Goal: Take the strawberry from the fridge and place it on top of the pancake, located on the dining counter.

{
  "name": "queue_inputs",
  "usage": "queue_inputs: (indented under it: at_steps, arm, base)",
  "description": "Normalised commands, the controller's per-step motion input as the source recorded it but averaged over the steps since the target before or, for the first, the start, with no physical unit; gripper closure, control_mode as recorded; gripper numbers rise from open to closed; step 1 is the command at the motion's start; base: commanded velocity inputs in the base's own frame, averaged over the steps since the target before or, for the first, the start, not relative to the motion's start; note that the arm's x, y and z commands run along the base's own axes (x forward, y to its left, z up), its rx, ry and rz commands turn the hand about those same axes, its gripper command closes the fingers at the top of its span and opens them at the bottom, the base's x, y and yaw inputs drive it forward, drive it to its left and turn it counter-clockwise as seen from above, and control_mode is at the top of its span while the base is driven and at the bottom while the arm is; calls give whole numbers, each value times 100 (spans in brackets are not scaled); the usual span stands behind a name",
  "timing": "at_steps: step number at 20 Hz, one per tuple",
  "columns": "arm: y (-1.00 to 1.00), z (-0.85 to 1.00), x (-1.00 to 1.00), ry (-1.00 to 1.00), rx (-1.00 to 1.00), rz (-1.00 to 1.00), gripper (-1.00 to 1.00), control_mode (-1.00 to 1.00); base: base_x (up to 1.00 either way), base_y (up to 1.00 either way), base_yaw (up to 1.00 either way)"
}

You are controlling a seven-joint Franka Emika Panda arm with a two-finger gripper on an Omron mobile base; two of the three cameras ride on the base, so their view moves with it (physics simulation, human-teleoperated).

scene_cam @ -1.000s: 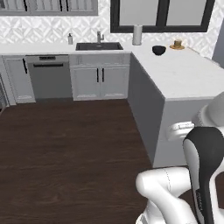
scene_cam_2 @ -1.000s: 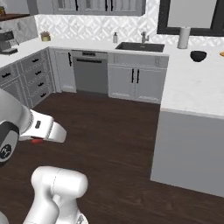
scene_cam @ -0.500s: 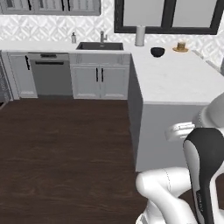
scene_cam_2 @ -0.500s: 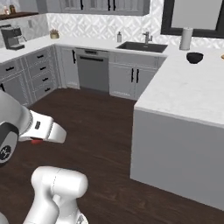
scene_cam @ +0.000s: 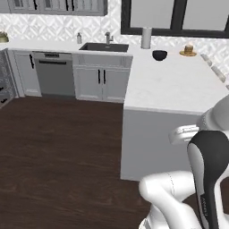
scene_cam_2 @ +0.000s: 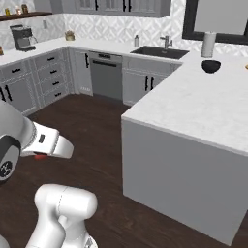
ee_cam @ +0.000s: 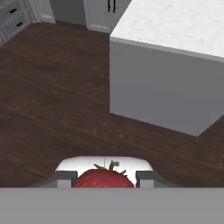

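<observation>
I hold the tiny bright red strawberry (ee_cam: 103, 178) between the gripper (ee_cam: 105, 179) tips; the tan-brown pancake stack (scene_cam: 188, 49) lies ahead-right, across the white marble-look dining counter (scene_cam: 179, 87).

Both base views look forward and down from behind the arm, left and right, sharing the white table (scene_cam: 174, 87), sink (scene_cam_2: 160, 51) and dark bowl (scene_cam: 159, 55), while the hand view looks down at the table's grey corner from above the countertop's height.
</observation>
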Motion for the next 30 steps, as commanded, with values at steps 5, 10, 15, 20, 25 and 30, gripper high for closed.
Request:
queue_inputs:
  at_steps: [5, 10, 15, 20, 25, 30]
  arm:
    - [0, 0, 0, 0, 0, 0, 100, 100]
    - [0, 0, 0, 0, 0, 0, 100, 100]
    - [0, 0, 0, 0, 0, 0, 100, 100]
    - [0, 0, 0, 0, 0, 0, 100, 100]
    - [0, 0, 0, 0, 0, 0, 100, 100]
    - [0, 0, 0, 0, 0, 0, 100, 100]
  base:
    - [16, -100, 34]
    - [11, -100, 42]
    - [-3, -98, 52]
    - [-20, -100, 52]
    - [-58, -87, 52]
    - [-63, -70, 53]
